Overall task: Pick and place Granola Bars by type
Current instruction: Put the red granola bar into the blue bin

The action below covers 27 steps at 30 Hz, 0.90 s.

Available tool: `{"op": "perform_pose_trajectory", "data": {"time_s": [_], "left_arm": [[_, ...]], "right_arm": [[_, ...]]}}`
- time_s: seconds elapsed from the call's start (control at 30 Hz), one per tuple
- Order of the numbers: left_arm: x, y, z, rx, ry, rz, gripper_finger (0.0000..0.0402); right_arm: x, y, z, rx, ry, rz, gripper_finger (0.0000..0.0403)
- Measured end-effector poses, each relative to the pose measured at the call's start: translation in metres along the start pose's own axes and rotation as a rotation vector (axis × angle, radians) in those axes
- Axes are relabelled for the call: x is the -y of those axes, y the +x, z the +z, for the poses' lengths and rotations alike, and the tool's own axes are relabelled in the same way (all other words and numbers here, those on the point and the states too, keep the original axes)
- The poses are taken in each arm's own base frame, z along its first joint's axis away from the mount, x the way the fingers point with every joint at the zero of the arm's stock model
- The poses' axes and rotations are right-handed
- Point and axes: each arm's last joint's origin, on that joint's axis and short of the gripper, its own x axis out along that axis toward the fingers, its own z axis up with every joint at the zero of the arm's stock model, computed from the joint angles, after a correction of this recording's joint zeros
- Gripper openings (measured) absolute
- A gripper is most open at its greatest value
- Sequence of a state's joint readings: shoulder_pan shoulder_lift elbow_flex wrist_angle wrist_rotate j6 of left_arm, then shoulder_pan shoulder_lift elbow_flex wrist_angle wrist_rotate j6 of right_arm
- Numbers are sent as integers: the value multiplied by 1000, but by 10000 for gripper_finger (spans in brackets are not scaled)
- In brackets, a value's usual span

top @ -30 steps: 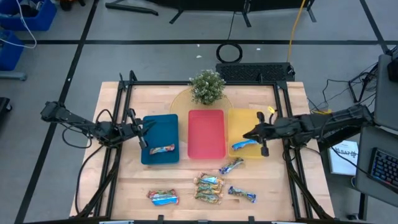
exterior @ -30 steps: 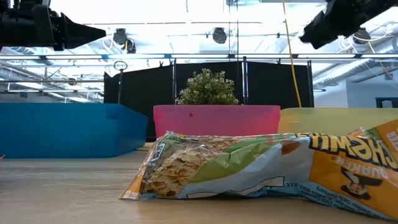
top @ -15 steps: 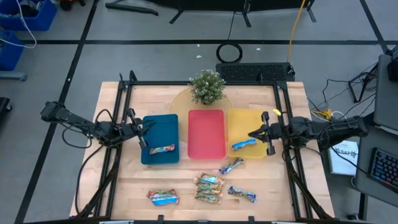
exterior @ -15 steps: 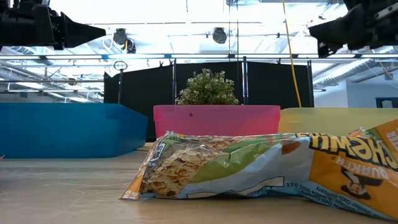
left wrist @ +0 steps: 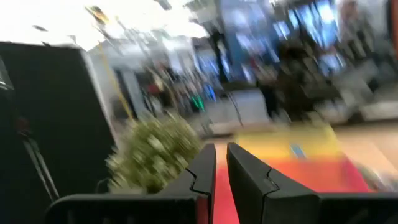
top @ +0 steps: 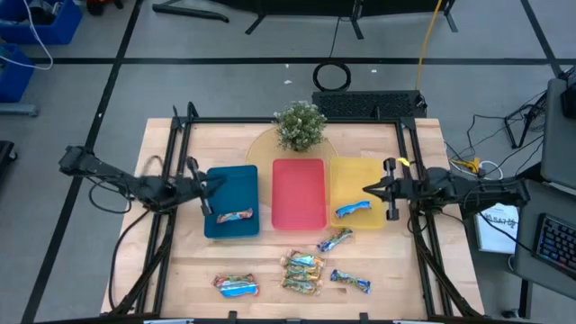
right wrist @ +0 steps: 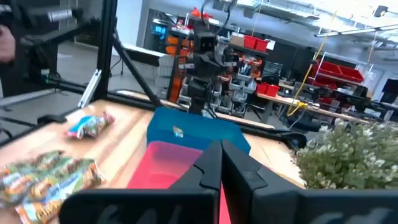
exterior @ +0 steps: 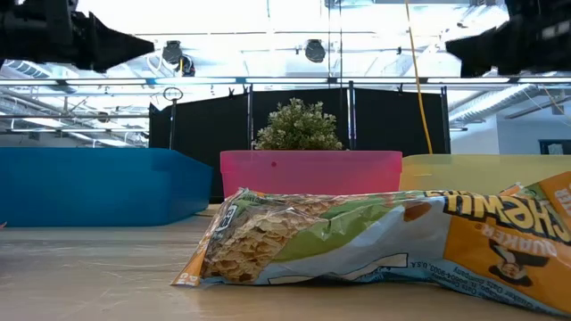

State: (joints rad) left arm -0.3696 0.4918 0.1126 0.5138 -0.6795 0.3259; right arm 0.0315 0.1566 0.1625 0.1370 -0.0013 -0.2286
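One blue-and-orange bar (top: 234, 216) lies in the blue tray (top: 236, 183). A shiny blue bar (top: 353, 209) lies in the yellow tray (top: 353, 175). Several more bars lie flat on the near table: blue ones (top: 335, 239) (top: 349, 281), tan ones (top: 303, 262) (top: 301, 283) and one to the left (top: 236, 286). A tan bar (exterior: 357, 241) fills the low view. My left gripper (top: 209, 186) hovers slightly open at the blue tray's left edge, holding nothing. My right gripper (top: 367, 189) hovers shut over the yellow tray's right edge, also holding nothing.
An unfilled red tray (top: 299, 171) sits between the blue and yellow ones. A small potted plant (top: 300, 126) stands behind the trays. Black frame rails (top: 176, 153) (top: 410, 153) run along both table sides. Bare wood lies on the near-left table (top: 184, 261).
My right gripper has drawn back from over the yellow tray toward the table's right edge and turned somewhat, now pointing about level. It stays shut and carries nothing. The blue bar in the yellow tray has kept its place.
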Motion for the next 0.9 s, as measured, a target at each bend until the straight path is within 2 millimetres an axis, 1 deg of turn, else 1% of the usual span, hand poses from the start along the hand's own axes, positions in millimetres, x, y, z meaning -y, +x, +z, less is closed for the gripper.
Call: {"op": "perform_pose_trajectory", "data": {"time_s": [0.07,0.13,0.2,0.27,0.37,0.47,0.63,0.73,0.8,0.9], "left_arm": [[6,4,10,-97,7,-63,49],[13,8,25,-179,-8,-118,49],[23,15,43,-236,-11,-165,49],[39,22,59,-298,48,-208,49],[66,31,73,-415,154,-232,49],[93,40,85,-523,175,-243,49],[139,48,94,-714,125,-359,49],[159,51,104,-797,66,-354,53],[170,56,109,-851,-9,-335,64],[187,60,104,-983,-62,-373,96]], "right_arm": [[-2,1,-10,-5,-12,2,0],[-5,2,-20,-9,-18,2,0],[-4,2,-16,40,-34,-10,0],[-3,1,-13,76,-47,-19,0],[-3,2,-15,61,-46,-15,0],[-3,1,-12,88,-45,-21,0],[-3,1,-11,105,5,-21,0],[-2,1,-8,133,48,-25,0],[-1,0,-4,176,87,-31,0],[-1,0,-2,200,104,-33,0]]}}
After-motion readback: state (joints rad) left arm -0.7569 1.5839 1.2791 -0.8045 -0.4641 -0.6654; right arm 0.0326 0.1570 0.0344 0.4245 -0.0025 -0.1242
